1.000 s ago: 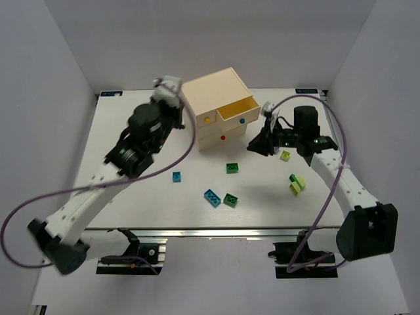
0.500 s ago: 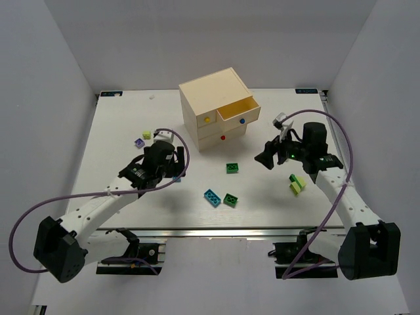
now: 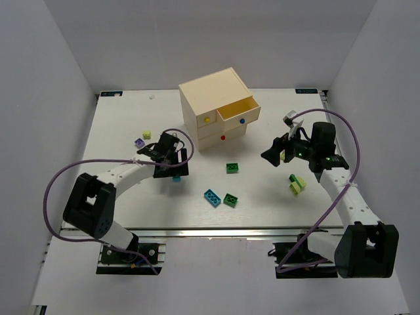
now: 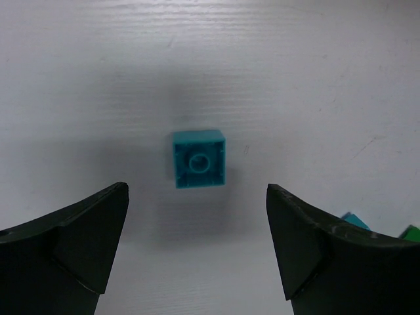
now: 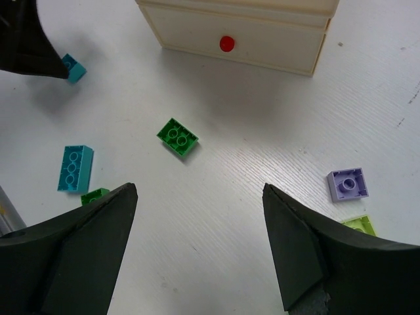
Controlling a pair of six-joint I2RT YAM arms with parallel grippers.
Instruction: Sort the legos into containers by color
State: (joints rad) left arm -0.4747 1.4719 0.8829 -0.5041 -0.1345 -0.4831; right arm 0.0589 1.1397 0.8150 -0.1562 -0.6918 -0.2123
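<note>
A small teal lego (image 4: 199, 158) lies underside up on the table, just ahead of my open left gripper (image 4: 197, 190), which hangs low over it and holds nothing; from above the pair sit at the brick (image 3: 176, 177) and the left gripper (image 3: 172, 165). My right gripper (image 5: 199, 190) is open and empty over bare table, right of a green lego (image 5: 178, 137). The cream chest (image 3: 213, 98) has its blue-knob drawer (image 3: 239, 113) pulled out; the yellow knob (image 3: 207, 120) and red knob (image 5: 226, 44) drawers are shut.
A long teal lego (image 3: 211, 197) and a green one (image 3: 230, 199) lie near the front. Yellow-green legos (image 3: 296, 184) sit to the right, a purple one (image 5: 348, 184) by my right gripper. A purple (image 3: 139, 142) and a yellow-green brick (image 3: 146, 134) lie at the left.
My left arm swung from beside the chest's top down to the table over the small teal lego, and its jaws opened. My right gripper drew back rightward from the open drawer and opened.
</note>
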